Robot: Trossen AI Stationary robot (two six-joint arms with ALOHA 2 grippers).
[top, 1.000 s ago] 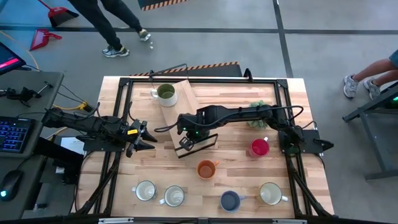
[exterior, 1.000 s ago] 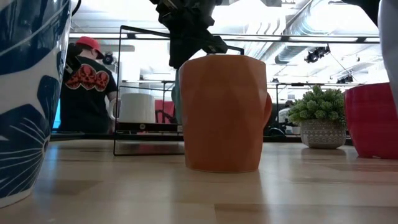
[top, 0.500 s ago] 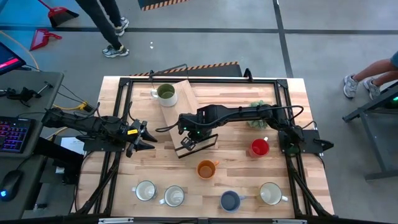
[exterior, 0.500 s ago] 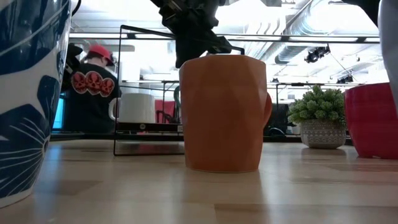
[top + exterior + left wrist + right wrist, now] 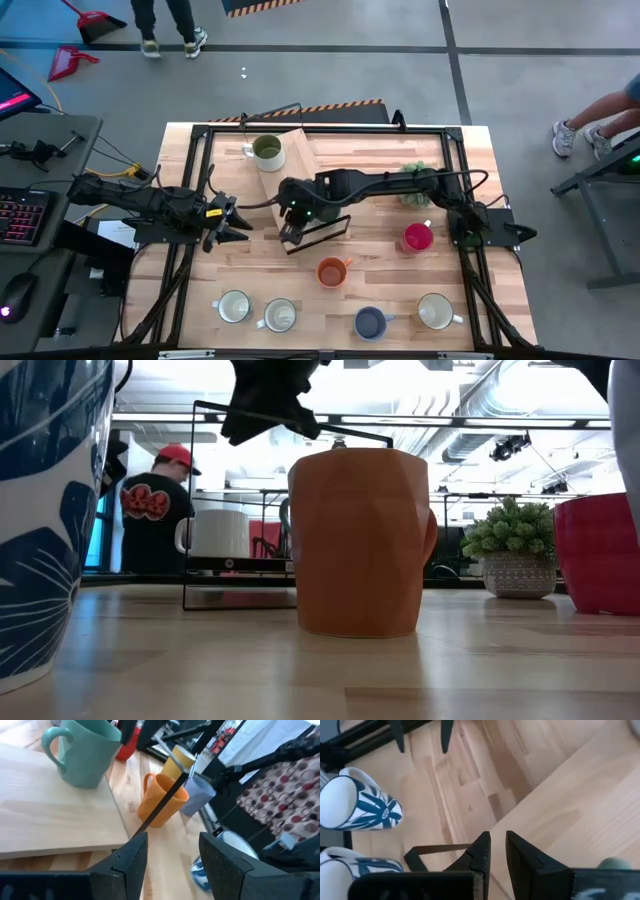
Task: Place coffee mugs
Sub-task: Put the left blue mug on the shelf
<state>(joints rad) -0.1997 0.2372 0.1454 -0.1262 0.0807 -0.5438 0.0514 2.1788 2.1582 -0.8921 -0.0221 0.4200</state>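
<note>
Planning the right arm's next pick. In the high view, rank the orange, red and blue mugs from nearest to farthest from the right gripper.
Right gripper hangs mid-table.
1. Orange mug: just toward the front edge.
2. Red mug: off to the right side.
3. Blue mug: front row, close to red in range, slightly farther.

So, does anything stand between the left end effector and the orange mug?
Yes. The corner of the raised wooden board and a thin black frame bar cross the line from the left end effector to the orange mug. The right end effector hangs over that board.
</note>
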